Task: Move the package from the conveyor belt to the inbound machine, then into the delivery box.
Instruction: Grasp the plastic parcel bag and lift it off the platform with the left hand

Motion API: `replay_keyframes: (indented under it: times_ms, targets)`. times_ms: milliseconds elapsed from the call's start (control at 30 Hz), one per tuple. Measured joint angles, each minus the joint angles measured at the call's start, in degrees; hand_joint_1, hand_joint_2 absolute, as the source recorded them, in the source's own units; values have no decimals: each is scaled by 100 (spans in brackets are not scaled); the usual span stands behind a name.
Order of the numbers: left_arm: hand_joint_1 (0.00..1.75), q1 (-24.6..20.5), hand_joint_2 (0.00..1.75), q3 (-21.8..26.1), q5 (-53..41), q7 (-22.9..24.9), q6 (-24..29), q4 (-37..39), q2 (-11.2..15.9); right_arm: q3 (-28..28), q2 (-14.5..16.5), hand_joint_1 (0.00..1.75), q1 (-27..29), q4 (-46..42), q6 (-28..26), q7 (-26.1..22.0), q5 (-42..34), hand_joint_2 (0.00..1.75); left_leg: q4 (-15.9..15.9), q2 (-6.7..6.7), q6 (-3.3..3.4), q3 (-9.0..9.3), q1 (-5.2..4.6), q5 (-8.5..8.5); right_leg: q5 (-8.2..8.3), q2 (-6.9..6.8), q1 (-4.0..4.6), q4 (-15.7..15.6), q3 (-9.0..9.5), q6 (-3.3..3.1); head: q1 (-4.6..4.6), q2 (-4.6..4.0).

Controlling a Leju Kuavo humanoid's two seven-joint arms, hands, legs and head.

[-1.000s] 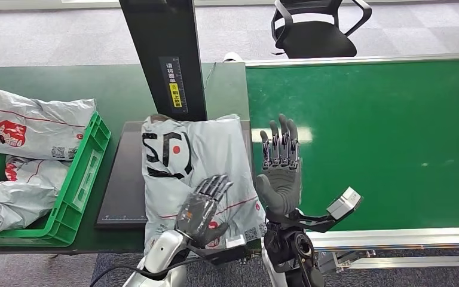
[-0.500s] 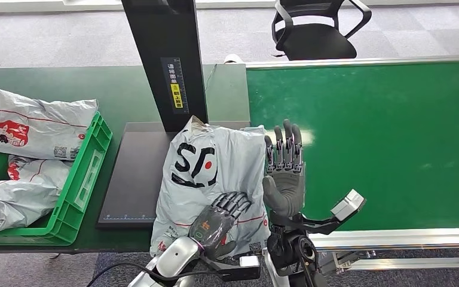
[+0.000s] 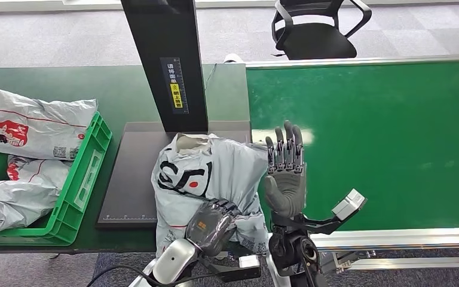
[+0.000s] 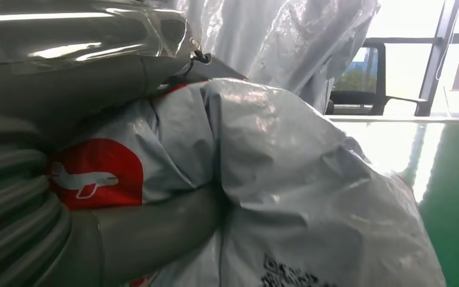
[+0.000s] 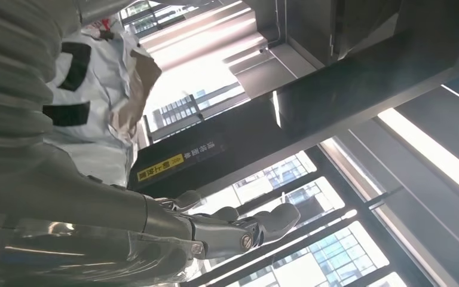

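The grey plastic package (image 3: 206, 176) with black letters is bunched up over the near right corner of the black inbound machine plate (image 3: 128, 179), and part of it hangs past the table's front edge. My left hand (image 3: 213, 224) grips its near end from above. In the left wrist view my thumb (image 4: 149, 233) presses into the package (image 4: 287, 197) beside a red logo. My right hand (image 3: 285, 173) stands upright with its fingers straight and apart, just beside the package's right side. The right wrist view shows those fingers (image 5: 233, 230) and the package (image 5: 95, 101).
The machine's black post (image 3: 166, 60) rises just behind the plate. A green crate (image 3: 80, 179) at the left holds several grey packages. The green conveyor belt (image 3: 382, 137) lies to the right, with a black office chair (image 3: 314, 30) behind it.
My left hand has slid back to the package's near end and curled around it. The package has crumpled, turned and lifted off the plate. My right hand has barely moved.
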Motion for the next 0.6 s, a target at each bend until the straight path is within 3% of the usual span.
replay_keyframes:
  times_ms: [333,600]
  targets:
    - [175,38,175,74,-11,-16,237,-209,18,-30,30,0,34,0,0,9,7,175,0,1,0,-4,0,0,0,1,0,0,-7,0,0,0]
    - [175,47,175,529,272,-134,1220,-914,89,-80,30,0,185,-54,-2,38,63,175,0,1,0,-10,0,0,0,1,0,1,-13,0,-1,0]
